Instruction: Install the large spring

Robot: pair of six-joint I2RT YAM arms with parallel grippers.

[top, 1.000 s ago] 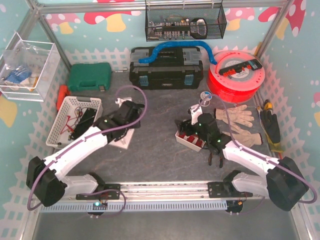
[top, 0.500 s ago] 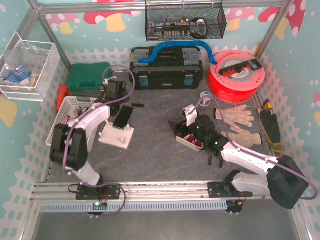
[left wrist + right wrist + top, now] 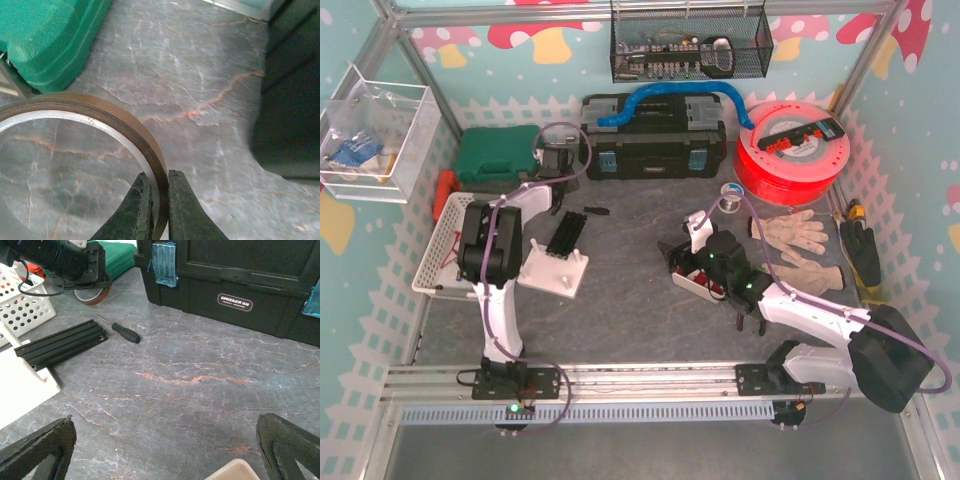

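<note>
No spring shows in any view. My left gripper (image 3: 159, 176) is shut on the rim of a brown tape roll (image 3: 125, 117), which sits just over the table between the green case (image 3: 50, 35) and the black toolbox (image 3: 295, 100). In the top view this gripper (image 3: 555, 165) is at the back left. The right wrist view shows the roll (image 3: 92, 292) under it. My right gripper (image 3: 165, 427) is wide open and empty, well above the table. In the top view it (image 3: 685, 262) is over a white tray of red parts (image 3: 698, 280).
Black extrusions (image 3: 565, 232) lie on the table against a white base plate (image 3: 555, 270), with a small screwdriver (image 3: 597, 211) beside them. A white basket (image 3: 465, 240) stands on the left. A red spool (image 3: 790, 150) and gloves (image 3: 800, 245) are on the right.
My left arm has swung from over the white base plate to the back left, by the green case, and now grips the tape roll. My right gripper has shifted slightly left.
</note>
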